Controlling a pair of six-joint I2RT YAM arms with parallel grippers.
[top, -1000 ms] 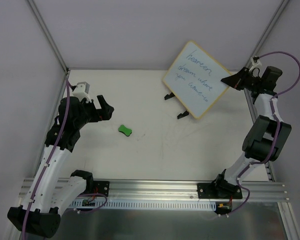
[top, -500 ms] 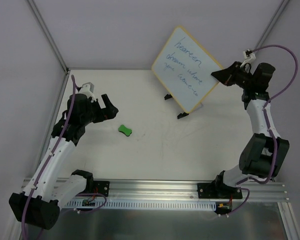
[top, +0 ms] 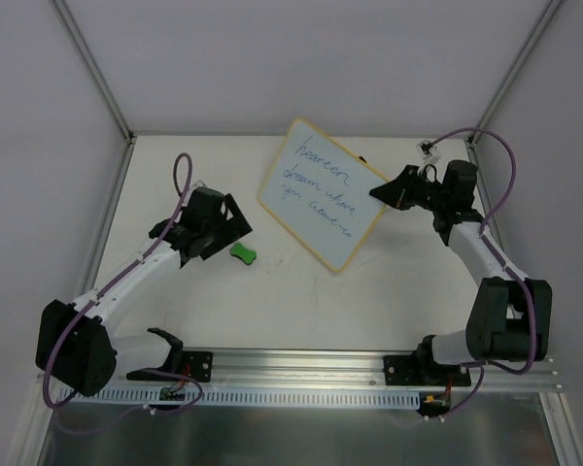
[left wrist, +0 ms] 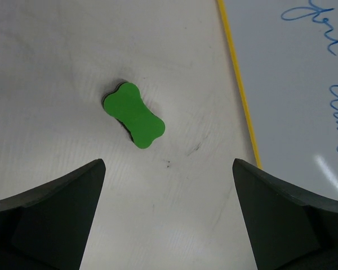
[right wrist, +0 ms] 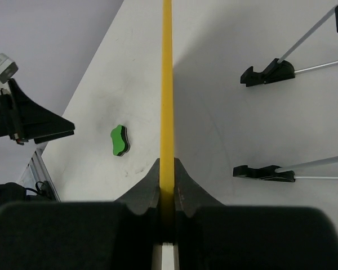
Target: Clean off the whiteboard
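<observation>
The whiteboard (top: 318,193), white with a yellow frame and blue handwriting, is held off the table, tilted, at the centre back. My right gripper (top: 381,192) is shut on its right edge; in the right wrist view the fingers (right wrist: 167,171) clamp the yellow frame (right wrist: 167,79) edge-on. The green bone-shaped eraser (top: 243,254) lies flat on the table. My left gripper (top: 228,236) hangs open just above and left of it. In the left wrist view the eraser (left wrist: 134,115) lies ahead of the open gripper (left wrist: 168,164), with the whiteboard (left wrist: 293,84) to the right.
Two black feet (right wrist: 267,73) on silver rods show past the board's edge in the right wrist view, the nearer one (right wrist: 263,172) low on the table. The eraser (right wrist: 119,140) and my left arm (right wrist: 28,118) show there too. Enclosure walls and posts (top: 92,73) ring the table.
My right gripper has carried the whiteboard left and toward the table's middle. My left arm has swung right and lowered over the green eraser, still open.
</observation>
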